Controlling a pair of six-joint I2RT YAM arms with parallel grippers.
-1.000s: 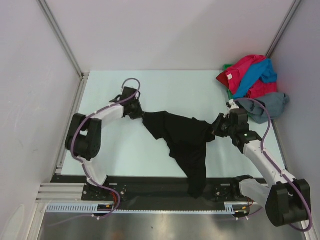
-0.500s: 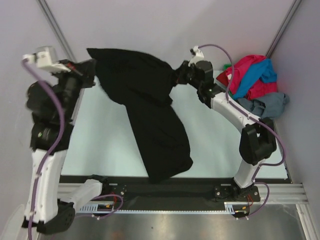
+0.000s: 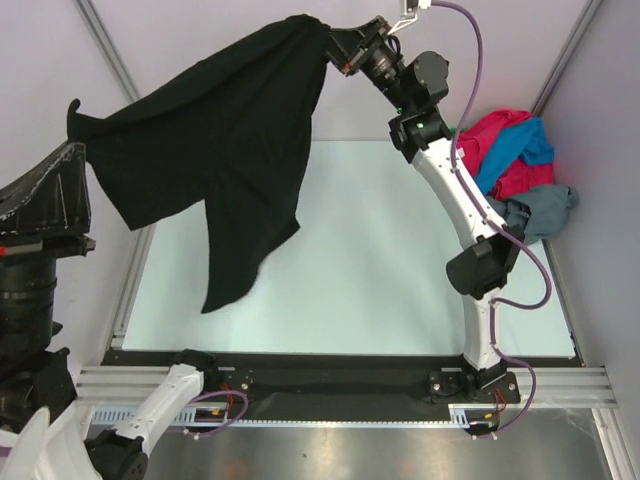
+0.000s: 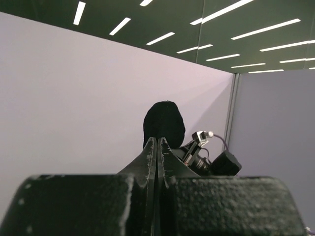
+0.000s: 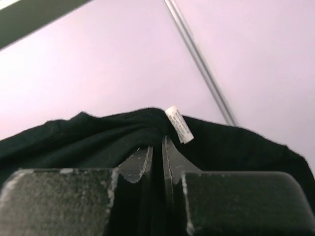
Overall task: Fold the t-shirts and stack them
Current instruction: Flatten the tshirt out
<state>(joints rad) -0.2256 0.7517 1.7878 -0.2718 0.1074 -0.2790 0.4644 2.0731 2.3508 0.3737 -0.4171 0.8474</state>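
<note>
Garment in work: black t-shirt (image 3: 215, 140), held clear of the bench (image 3: 380, 260) and hanging in the air, spread between the two hands.
Left side: left hand (image 4: 156, 147) is high at the left edge of the top view, very near that camera. Its fingers are pressed together with no gap visible in the wrist view, and a rounded lump of black cloth sticks out just past the tips. It is pinched on one corner of the black t-shirt.
Right side: right hand (image 3: 338, 47) is high over the far middle of the bench, arm stretched up almost straight. Its fingers are closed to a thin slit with black cloth clamped in it. The grip sits at the shirt's upper edge.
Label: small white label (image 5: 179, 125) on the cloth, just beyond the right fingertips, tilted.
Drape: top edge rises from the right hand to the left hand. The cloth below hangs in folds, one long flap reaching lowest over the left half of the bench. Whether its tip touches the bench: cannot tell.
Remaining shirts: heap in the far right corner of the bench. The red-pink shirt (image 3: 495, 135) is at the back, the blue shirt (image 3: 522, 150) lies across it, and the grey shirt (image 3: 540, 208) is at the near side, touching the others. All are crumpled.
Odd item: sliver of green cloth (image 3: 455, 133) at the heap's far left edge; too little shows to identify it.
</note>
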